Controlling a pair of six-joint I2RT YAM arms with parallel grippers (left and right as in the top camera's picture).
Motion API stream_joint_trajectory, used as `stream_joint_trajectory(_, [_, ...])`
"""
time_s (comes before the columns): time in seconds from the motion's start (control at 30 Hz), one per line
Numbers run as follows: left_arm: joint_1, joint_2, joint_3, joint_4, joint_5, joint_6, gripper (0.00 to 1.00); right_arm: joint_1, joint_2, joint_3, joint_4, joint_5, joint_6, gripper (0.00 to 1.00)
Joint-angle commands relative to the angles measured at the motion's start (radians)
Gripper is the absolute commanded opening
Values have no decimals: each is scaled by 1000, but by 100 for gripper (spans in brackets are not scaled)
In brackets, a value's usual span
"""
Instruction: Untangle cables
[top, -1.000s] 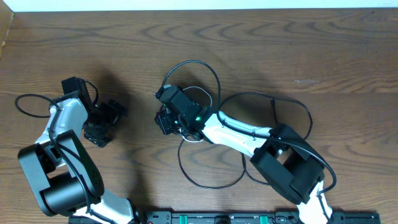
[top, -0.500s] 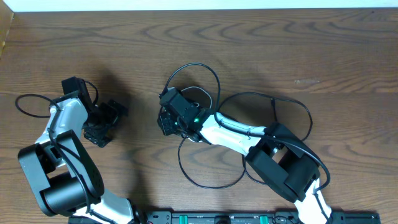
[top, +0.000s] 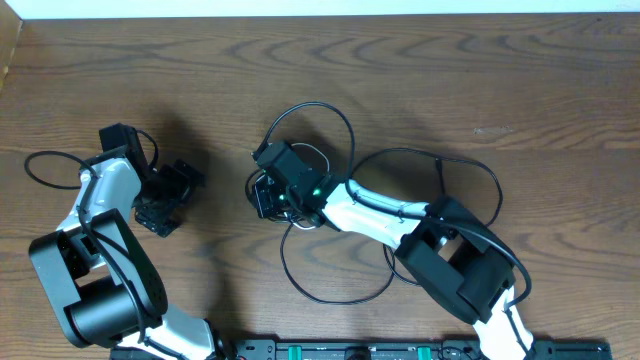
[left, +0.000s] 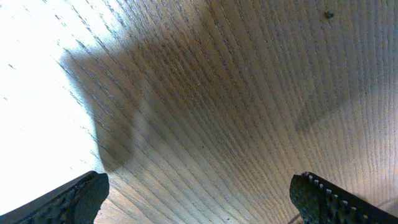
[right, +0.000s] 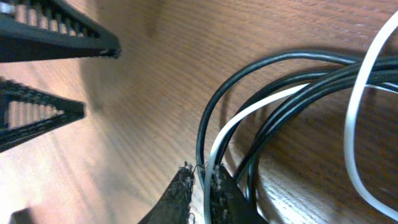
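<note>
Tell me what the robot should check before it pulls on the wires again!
1. Right tool is over the cable pile: ok.
2. Right tool has a grip: ok, its fingertips pinch the white cable.
3. Only one cable is pinched: cannot tell, a black cable runs close beside the tips.
4. Black cables are free of each other: not ok, the loops overlap.
5. Left tool is ready to help: not ok, it is open over bare table, away from the cables.

Black cables (top: 330, 285) looped, tangled with white cable (right: 367, 118)
</note>
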Motion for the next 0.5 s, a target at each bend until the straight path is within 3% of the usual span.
stream_joint_trajectory(0.0, [4, -20, 0, -4, -3, -5, 98, -41, -42, 5, 2, -136, 8, 1])
stream_joint_trajectory(0.17, [4, -20, 0, -8, -3, -5, 98, -93, -46, 5, -9, -273, 9, 1])
stream_joint_trajectory(0.47, [4, -20, 0, -8, -3, -5, 98, -74, -42, 5, -28, -206, 10, 6])
